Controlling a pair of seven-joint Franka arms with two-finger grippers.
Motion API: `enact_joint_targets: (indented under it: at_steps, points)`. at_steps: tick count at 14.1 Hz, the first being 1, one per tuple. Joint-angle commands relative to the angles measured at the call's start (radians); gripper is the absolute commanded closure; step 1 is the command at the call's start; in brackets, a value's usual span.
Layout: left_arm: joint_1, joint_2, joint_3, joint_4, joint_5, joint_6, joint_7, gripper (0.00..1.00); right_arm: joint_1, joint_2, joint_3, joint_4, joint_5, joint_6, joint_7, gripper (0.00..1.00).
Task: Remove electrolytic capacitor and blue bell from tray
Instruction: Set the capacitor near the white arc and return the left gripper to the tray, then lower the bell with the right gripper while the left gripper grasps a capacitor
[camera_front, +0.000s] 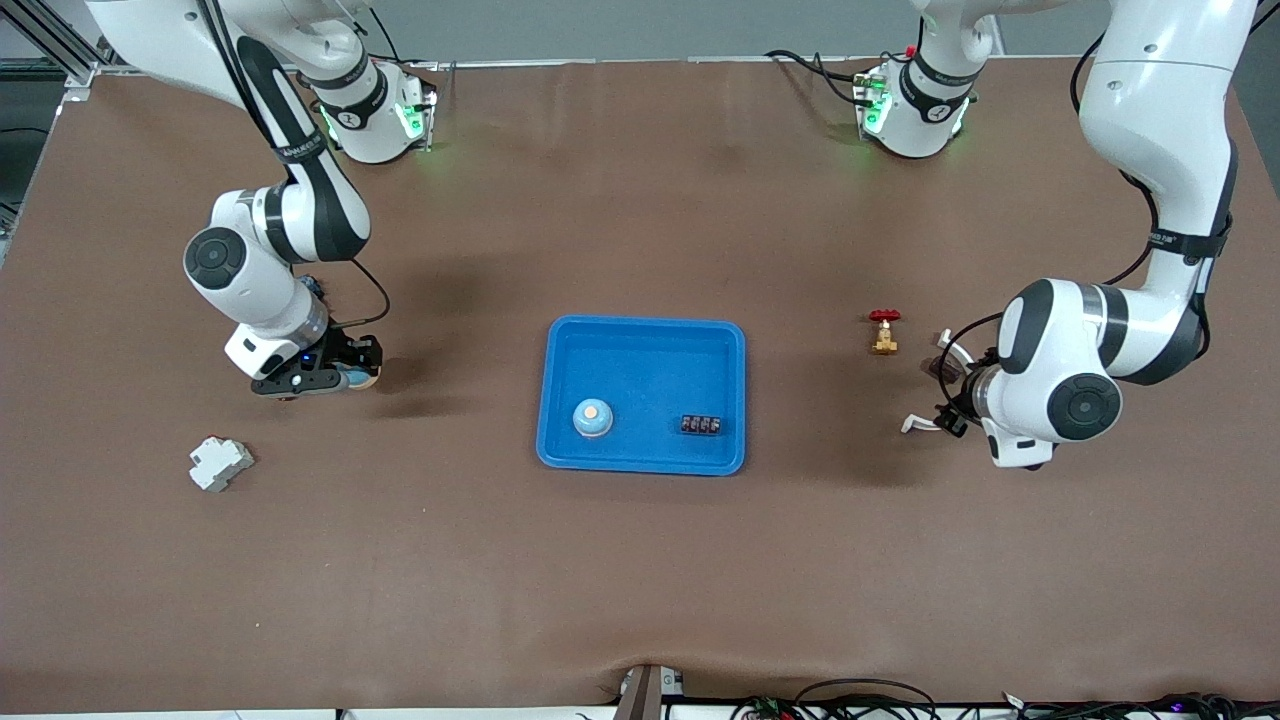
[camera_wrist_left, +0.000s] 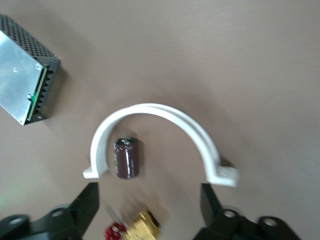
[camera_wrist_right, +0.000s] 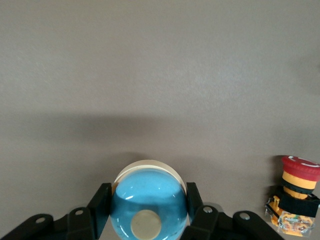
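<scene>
No readable text in any view

The black bands on both arms (camera_front: 300, 150) carry white lettering too small to make out, and the capacitor (camera_wrist_left: 127, 158), the red-topped button (camera_wrist_right: 295, 195) and the metal-cased unit (camera_wrist_left: 22, 75) show no legible marking.

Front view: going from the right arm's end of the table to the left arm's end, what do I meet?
White block → right gripper with held bell → tray bell → black block → valve → left gripper.
</scene>
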Motion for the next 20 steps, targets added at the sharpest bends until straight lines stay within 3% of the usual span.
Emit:
enact_joint_targets:
  at_steps: [1,4,6,11,20]
  points:
    - [-0.056,0.023,0.002,0.107,-0.041,-0.040,-0.015,0.00,-0.021,-0.034,0.021,-0.052,0.056,0.026,-0.040,1.00]
    - [-0.120,0.057,0.004,0.196,-0.123,-0.040,-0.110,0.00,-0.020,-0.025,0.021,-0.052,0.134,0.026,-0.088,1.00]
    - [-0.151,0.063,0.002,0.207,-0.147,-0.052,-0.124,0.00,-0.020,-0.008,0.021,-0.050,0.182,0.026,-0.129,1.00]
    - [-0.209,0.078,-0.018,0.228,-0.279,-0.036,-0.171,0.00,-0.014,0.047,0.020,-0.042,0.199,0.062,-0.148,1.00]
    - [-0.472,0.218,0.020,0.264,-0.246,0.312,-0.605,0.00,-0.012,0.112,0.020,-0.024,0.200,0.124,-0.146,1.00]
